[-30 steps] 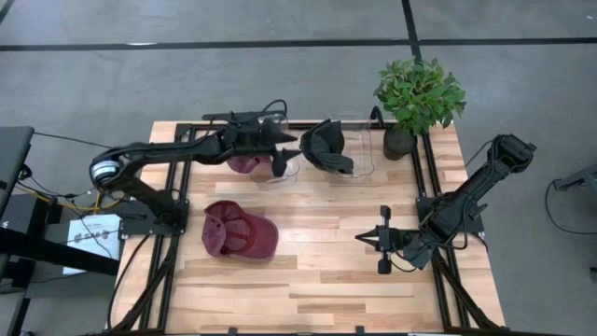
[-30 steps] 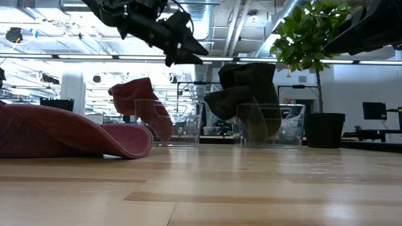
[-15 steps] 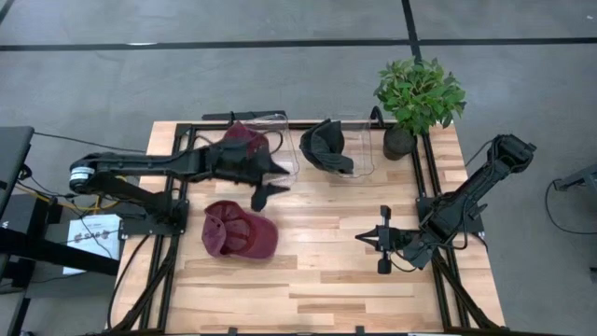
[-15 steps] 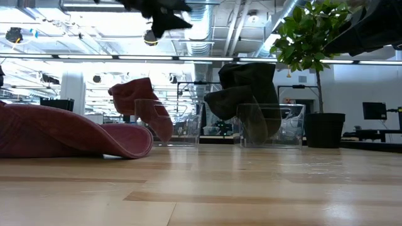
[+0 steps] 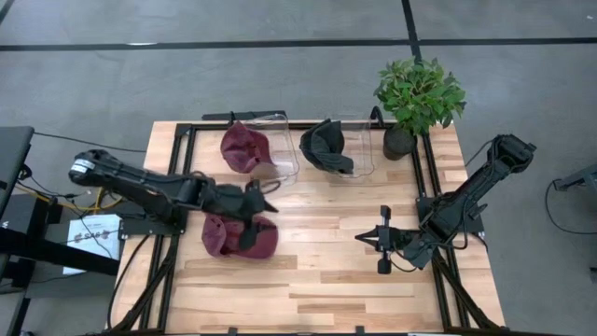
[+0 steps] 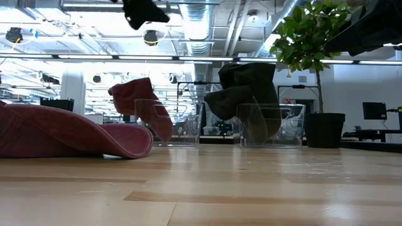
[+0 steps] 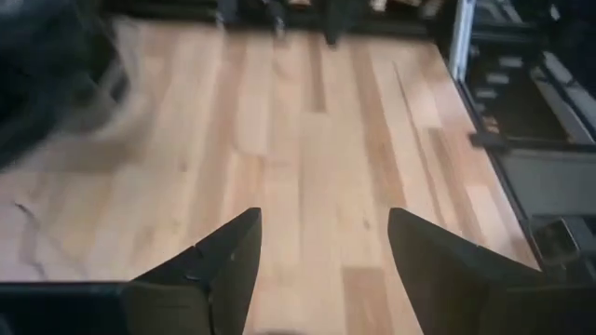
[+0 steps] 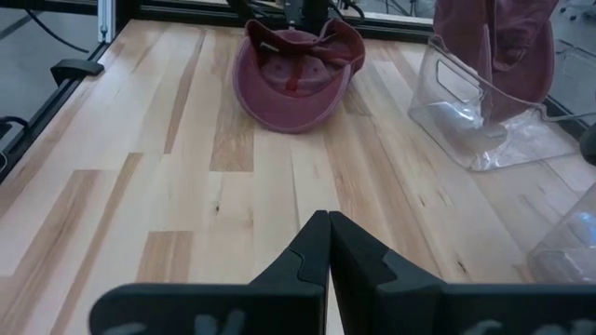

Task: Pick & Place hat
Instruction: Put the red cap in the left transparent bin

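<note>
Two open fingers point(image 7: 321, 270) of the left arm hover over the maroon cap point(image 5: 224, 238).

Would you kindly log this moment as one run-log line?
left end effector: open, above maroon hat on table | right end effector: shut, waiting | second maroon hat: in clear stand

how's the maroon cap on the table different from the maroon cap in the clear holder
The maroon cap on the table lies flat on the wood, underside up, with the open left gripper over it. The maroon cap in the clear holder is propped up at the table's back edge, with no gripper near. Both share the same colour.
</note>
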Available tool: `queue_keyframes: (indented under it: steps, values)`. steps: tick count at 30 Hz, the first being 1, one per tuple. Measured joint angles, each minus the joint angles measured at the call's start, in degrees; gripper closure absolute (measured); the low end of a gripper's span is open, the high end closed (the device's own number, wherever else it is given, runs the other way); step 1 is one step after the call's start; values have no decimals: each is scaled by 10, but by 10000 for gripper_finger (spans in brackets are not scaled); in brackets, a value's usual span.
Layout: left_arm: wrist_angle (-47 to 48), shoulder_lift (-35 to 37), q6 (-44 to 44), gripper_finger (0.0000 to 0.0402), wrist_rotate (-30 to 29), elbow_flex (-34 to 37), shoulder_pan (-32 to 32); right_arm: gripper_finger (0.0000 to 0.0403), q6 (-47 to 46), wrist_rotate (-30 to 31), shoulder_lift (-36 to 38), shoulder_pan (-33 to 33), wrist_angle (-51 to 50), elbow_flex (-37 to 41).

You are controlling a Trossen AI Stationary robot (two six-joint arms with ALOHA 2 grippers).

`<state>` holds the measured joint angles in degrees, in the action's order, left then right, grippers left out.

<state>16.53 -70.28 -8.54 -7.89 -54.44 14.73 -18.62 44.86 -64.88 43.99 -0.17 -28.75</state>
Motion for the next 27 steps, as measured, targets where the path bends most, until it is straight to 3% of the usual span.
queue_keyframes:
  steps: [4, 13, 27]
  values:
    - [1, 0, -26, 170, -3, 40, 37, 403, 0, 0, 0, 0, 2, 0]
    - [-18, 0, -45, 169, -70, 142, 100, 403, 0, 0, 0, 0, 13, 0]
    - [-121, 0, -79, 170, -71, 229, 180, 403, 6, 1, -1, -10, 25, 0]
